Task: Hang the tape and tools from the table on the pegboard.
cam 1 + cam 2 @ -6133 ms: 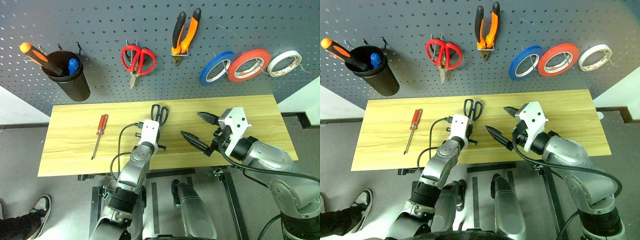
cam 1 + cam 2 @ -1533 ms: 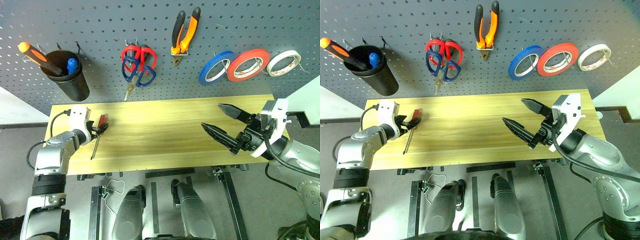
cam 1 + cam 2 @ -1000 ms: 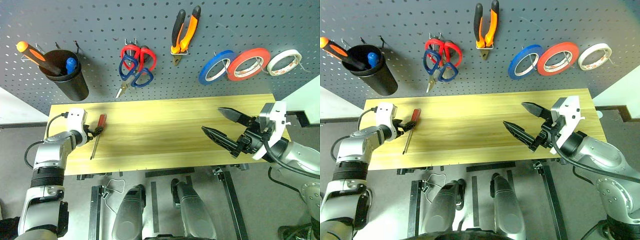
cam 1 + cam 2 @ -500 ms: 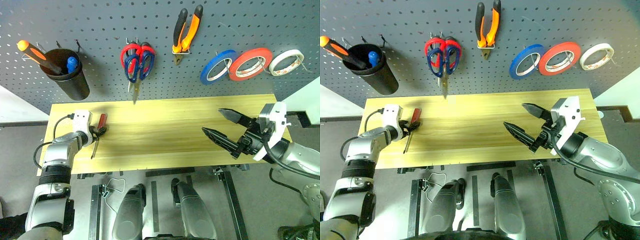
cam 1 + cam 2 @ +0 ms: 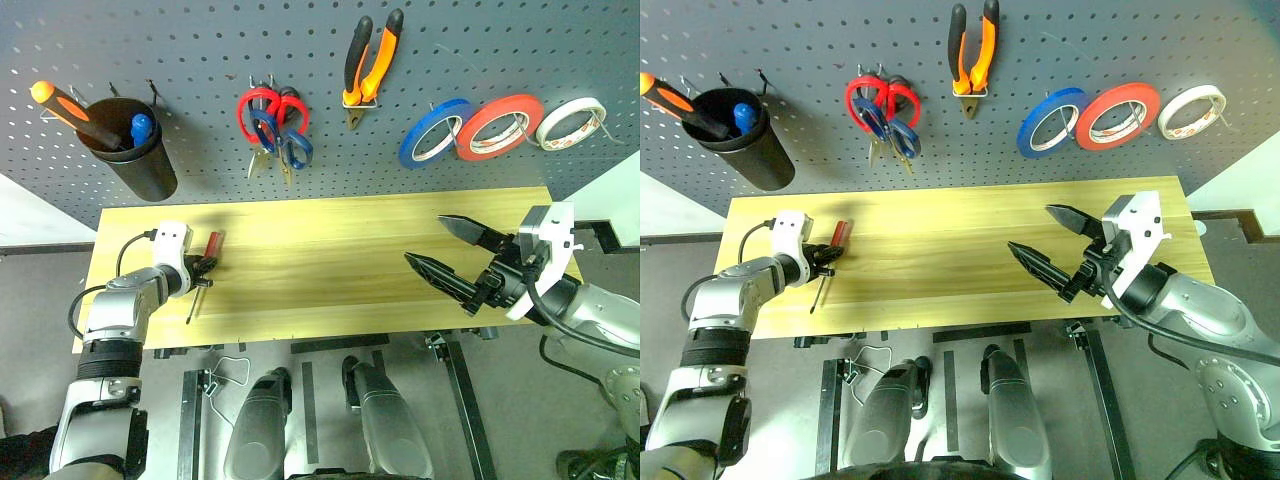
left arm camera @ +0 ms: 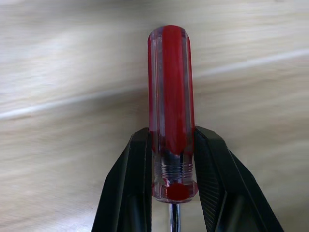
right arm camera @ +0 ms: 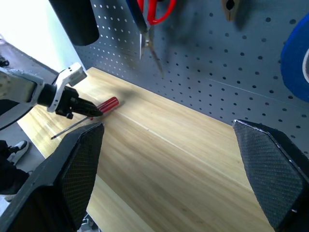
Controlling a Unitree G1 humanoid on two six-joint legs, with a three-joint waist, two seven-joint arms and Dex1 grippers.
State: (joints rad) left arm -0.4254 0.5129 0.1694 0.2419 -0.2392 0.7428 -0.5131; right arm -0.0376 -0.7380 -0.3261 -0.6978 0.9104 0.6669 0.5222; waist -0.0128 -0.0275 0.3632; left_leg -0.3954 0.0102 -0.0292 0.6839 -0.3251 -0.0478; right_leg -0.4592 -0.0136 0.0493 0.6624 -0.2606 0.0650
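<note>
Workshop: tool-hung pegboard [image 5: 200, 40] above a wooden table [image 5: 330, 270].

A black cup [image 5: 139, 152] hangs at about ten o'clock in the head view, on two dark hooks at its rim. An orange-and-black-handled screwdriver [image 5: 72, 113] leans out of the cup toward ten o'clock, and a blue-handled tool [image 5: 141, 127] stands inside just beside it. Red-handled scissors [image 5: 262, 118] hang near twelve o'clock, blades down. At about two o'clock a blue roll of tape [image 5: 433, 133] hangs tilted, its edge overlapped by the neighbouring roll. Farther toward three o'clock a white roll of tape [image 5: 569, 123] hangs on its own hook. Grey floor [image 5: 40, 300] lies at eight o'clock, and a wire loop sits by the table's frame nearer seven o'clock
</note>
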